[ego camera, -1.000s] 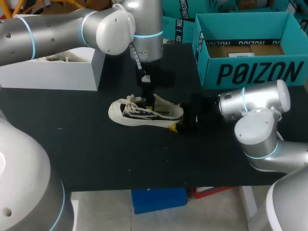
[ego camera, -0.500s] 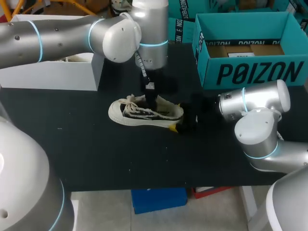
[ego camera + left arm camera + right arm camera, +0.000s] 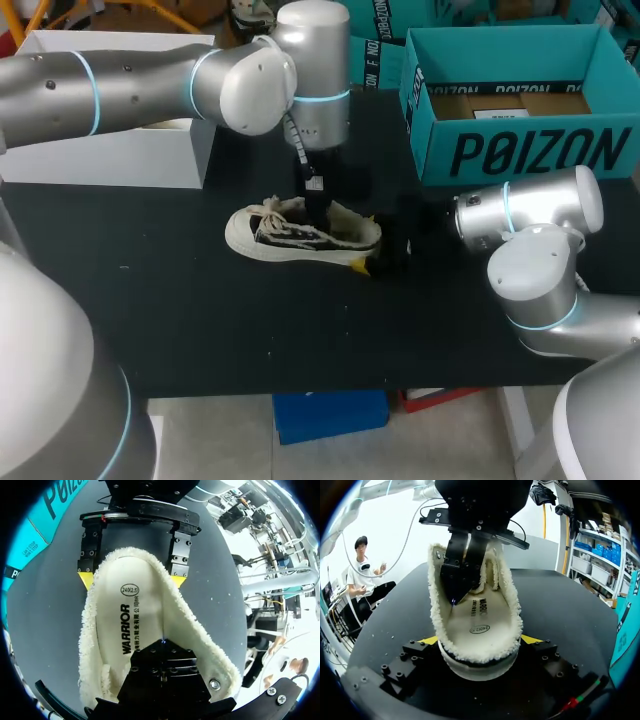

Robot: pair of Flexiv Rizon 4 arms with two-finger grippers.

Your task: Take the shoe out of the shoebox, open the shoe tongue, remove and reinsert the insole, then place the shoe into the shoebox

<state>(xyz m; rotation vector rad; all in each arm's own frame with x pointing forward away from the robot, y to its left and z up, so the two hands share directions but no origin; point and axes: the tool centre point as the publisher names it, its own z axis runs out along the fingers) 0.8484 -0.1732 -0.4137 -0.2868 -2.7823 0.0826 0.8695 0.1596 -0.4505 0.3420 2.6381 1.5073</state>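
Observation:
The cream fleece-lined shoe [image 3: 300, 236] lies on the black table, toe to the left. My right gripper [image 3: 378, 250] has the heel between its yellow fingertips [image 3: 427, 640], one on each side, touching the sole. In the right wrist view the right gripper [image 3: 479, 640] holds the shoe [image 3: 475, 625] with its mouth open. My left gripper [image 3: 316, 206] hangs down into that mouth, shut, tips together just above the white printed insole [image 3: 127, 622]. In the left wrist view the left gripper [image 3: 164, 642] holds nothing, and the right gripper [image 3: 131, 579] lies ahead at the heel.
The teal shoebox [image 3: 520, 152] stands open at the back right, with brown paper inside. A white box [image 3: 110, 155] sits at the back left under my left arm. Bare black table [image 3: 250, 320] lies in front of the shoe.
My left arm has shifted a little to the right and its gripper now sits further toward the heel inside the shoe. The shoe and the right arm have kept still.

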